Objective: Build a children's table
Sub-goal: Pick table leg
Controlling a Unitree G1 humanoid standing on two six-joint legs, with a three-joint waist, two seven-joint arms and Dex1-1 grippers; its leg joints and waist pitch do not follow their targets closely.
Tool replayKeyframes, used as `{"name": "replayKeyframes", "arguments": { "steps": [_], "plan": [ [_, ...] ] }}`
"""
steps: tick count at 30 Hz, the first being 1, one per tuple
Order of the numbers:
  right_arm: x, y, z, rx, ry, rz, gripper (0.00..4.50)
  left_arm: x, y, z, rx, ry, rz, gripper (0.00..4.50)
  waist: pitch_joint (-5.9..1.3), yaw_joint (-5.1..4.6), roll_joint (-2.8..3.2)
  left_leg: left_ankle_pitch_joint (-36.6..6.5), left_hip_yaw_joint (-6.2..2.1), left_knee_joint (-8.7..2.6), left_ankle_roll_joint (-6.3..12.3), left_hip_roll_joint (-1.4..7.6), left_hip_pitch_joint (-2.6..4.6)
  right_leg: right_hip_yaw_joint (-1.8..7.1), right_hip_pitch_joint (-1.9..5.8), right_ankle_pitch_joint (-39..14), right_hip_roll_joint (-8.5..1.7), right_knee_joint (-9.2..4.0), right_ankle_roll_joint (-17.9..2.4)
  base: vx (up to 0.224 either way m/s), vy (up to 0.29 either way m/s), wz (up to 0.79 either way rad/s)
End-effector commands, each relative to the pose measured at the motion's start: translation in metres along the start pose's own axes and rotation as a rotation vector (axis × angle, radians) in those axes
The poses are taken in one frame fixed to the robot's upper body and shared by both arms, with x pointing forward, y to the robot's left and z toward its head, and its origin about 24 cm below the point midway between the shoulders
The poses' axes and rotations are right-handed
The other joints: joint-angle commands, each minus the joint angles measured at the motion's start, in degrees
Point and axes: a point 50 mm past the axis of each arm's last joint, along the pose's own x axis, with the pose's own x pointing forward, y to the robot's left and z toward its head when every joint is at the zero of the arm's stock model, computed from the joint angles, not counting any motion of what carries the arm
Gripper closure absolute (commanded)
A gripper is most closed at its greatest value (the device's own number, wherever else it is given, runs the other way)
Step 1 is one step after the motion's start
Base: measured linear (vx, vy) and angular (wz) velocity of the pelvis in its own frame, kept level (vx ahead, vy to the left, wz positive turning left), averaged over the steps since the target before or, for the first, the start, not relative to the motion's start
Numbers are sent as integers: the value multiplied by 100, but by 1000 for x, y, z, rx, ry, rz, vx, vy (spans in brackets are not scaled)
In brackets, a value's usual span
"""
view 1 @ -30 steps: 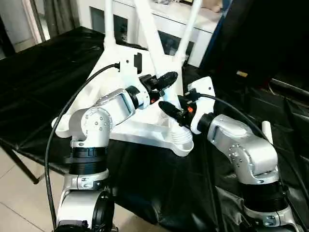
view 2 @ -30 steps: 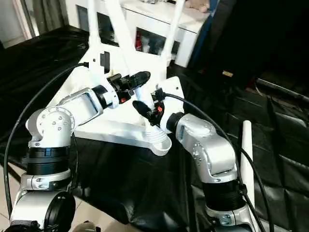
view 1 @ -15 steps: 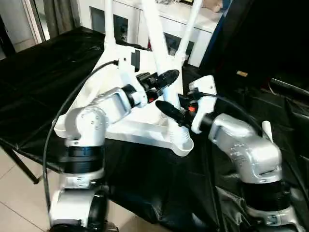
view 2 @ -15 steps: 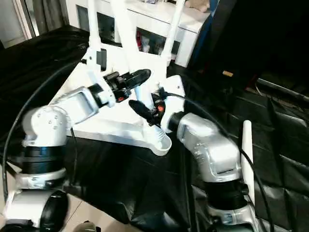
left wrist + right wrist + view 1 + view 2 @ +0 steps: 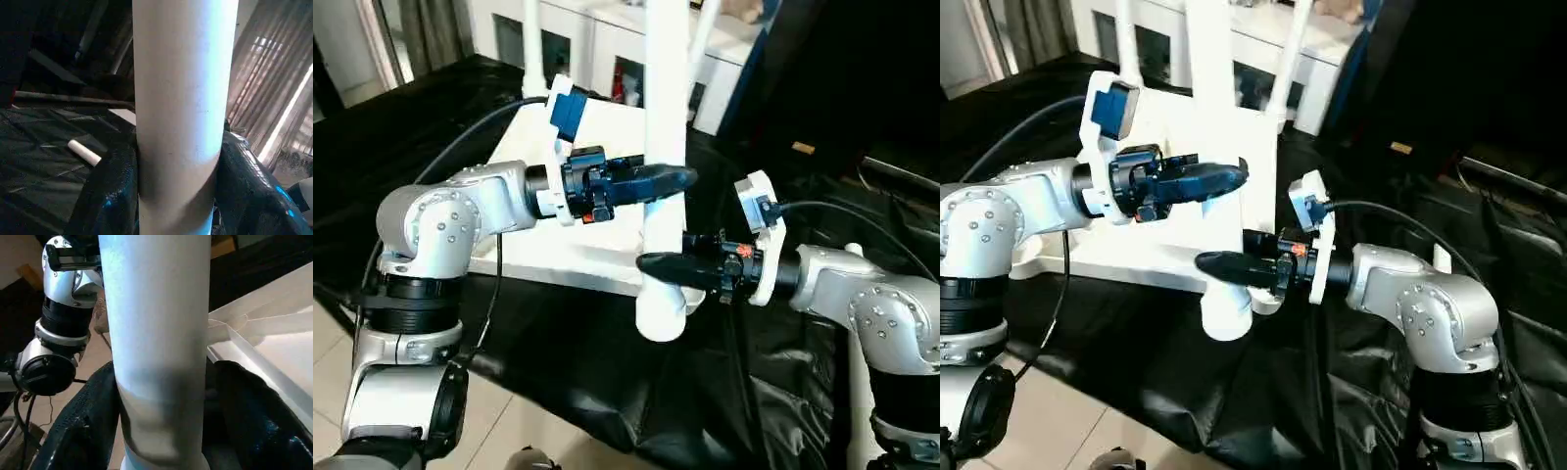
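Note:
The children's table top (image 5: 568, 262) lies upside down on a black-covered table, ribs up (image 5: 274, 333). Two legs (image 5: 533, 44) stand in its far sockets. A third white leg (image 5: 666, 108) hangs upright in front of the near corner socket (image 5: 1270, 298), with its lower end (image 5: 661, 318) free. My left gripper (image 5: 671, 180) is shut on this leg, its fingers (image 5: 112, 191) pressed to both sides. Lower down, my right gripper (image 5: 651, 264) straddles the same leg (image 5: 156, 333). One of its fingers (image 5: 83, 431) touches, and a slim dark gap shows at the other.
A loose white leg (image 5: 855, 294) rests on the black cloth (image 5: 411, 127) at my right. A white cabinet with glass doors (image 5: 607, 59) stands behind the table. Tiled floor (image 5: 333, 392) shows below the table's near edge at the left.
The held leg swung from a tilt over the table top to upright, nearer me. My right gripper left the corner socket, opened wider and came around the leg.

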Motion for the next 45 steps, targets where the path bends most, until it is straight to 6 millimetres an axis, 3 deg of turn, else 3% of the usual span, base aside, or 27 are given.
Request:
{"name": "replayKeyframes", "arguments": {
  "steps": [1,5,10,11,13,14,20,28,30,35,40,41,45],
  "plan": [
    [-8,-9,-5,25,29,-88,150,11,-16,8,39,-6,-132,264,-380,9,147,-925,-121,-384,-545,202,138,301,237,-720,-503,-415,-779,0,0,0],
    [-5,-4,-8,53,47,-41,177,12,-20,9,45,-13,-195,264,-389,13,143,-877,-126,-383,-549,198,131,299,245,-685,-499,-410,-737,0,0,0],
    [-2,-11,-8,42,29,-109,218,9,-12,8,76,-37,-139,264,-394,12,128,-767,-122,-378,-528,198,119,300,242,-548,-500,-394,-744,0,0,0],
    [-1,-12,-7,35,22,-127,233,9,-9,7,87,-37,-107,264,-393,2,108,-779,-120,-381,-544,201,123,298,240,-587,-502,-400,-734,0,0,0],
    [0,-16,-5,13,5,-177,242,10,-3,5,99,-27,-36,264,-391,3,123,-831,-121,-382,-570,203,129,298,235,-710,-508,-409,-700,0,0,0],
    [1,-19,-3,-1,-7,-216,249,11,2,3,98,-21,18,209,-388,-2,122,-859,-124,-384,-612,199,124,299,226,-748,-505,-409,-670,0,0,0],
    [14,-31,4,-104,-33,-413,258,19,30,-7,95,-18,414,182,-400,-18,106,-779,-139,-374,-665,213,113,305,235,-639,-513,-391,-592,0,0,0],
    [33,-35,7,-151,-46,-562,259,33,40,-19,62,-86,622,182,-417,-52,82,-606,-125,-353,-551,190,103,312,266,-219,-480,-364,-553,0,0,0],
    [35,-34,8,-162,-45,-567,259,32,43,-18,60,-104,655,211,-402,-54,84,-674,-125,-360,-536,188,110,311,252,-317,-478,-390,-494,0,0,0],
    [39,-31,7,-185,-40,-561,259,32,43,-16,45,-124,650,254,-402,-51,98,-759,-136,-367,-566,187,114,307,245,-451,-477,-402,-364,0,0,0],
    [41,-30,10,-218,-57,-560,261,30,39,-14,48,-133,616,262,-402,-57,119,-805,-135,-369,-596,189,124,307,232,-347,-471,-391,-413,0,0,0],
    [42,-29,10,-207,-67,-548,205,30,38,-13,49,-136,618,262,-399,-58,112,-813,-135,-369,-591,187,120,306,235,-349,-471,-393,-414,0,0,0],
    [36,-31,13,-144,-88,-517,170,29,34,-10,58,-125,545,263,-404,-53,113,-811,-130,-368,-550,184,127,305,237,-351,-469,-389,-421,0,0,0]
  ]
}}
